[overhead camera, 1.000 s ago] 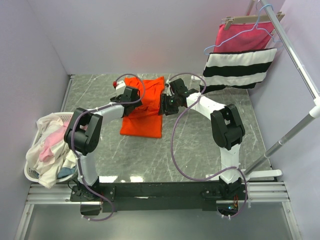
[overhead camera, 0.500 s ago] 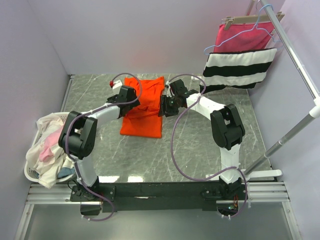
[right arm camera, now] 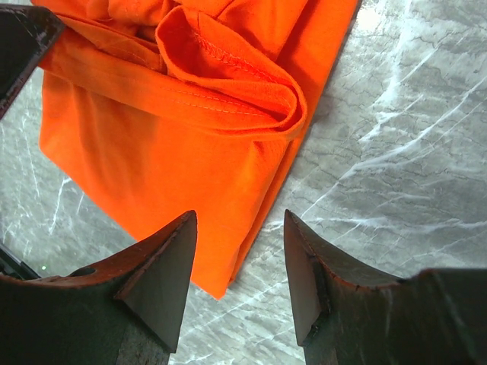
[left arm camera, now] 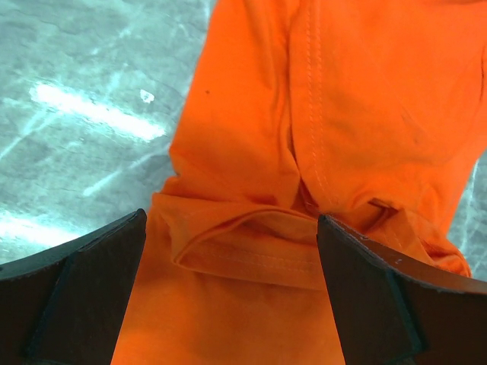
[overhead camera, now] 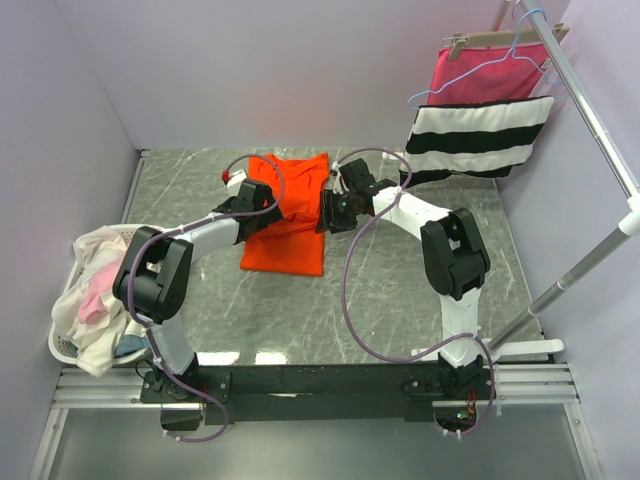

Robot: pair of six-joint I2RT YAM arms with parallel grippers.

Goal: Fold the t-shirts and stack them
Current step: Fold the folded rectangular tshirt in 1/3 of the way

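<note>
An orange-red t-shirt (overhead camera: 292, 228) lies partly folded on the marble table, far of centre. My left gripper (overhead camera: 262, 200) hovers over its left side, jaws wide open. In the left wrist view a folded sleeve hem of the shirt (left arm camera: 259, 251) lies between the two fingers (left arm camera: 84, 296), untouched. My right gripper (overhead camera: 328, 212) is at the shirt's right edge, open with nothing between its fingertips (right arm camera: 163, 266). In the right wrist view the shirt (right arm camera: 167, 152) shows a rolled fold near its edge. More t-shirts (overhead camera: 100, 285), cream-white and pale pink, are heaped in a basket at the left.
A white laundry basket (overhead camera: 60, 345) stands at the table's left edge. A pink cloth and one with black and white stripes (overhead camera: 478, 135) hang on hangers from a rack pole (overhead camera: 590, 115) at the back right. Lilac walls close in the table.
The left arm's elbow has swung lower and leftward, and its gripper has shifted a little over the shirt's left side. The right arm and the shirt have stayed put.
</note>
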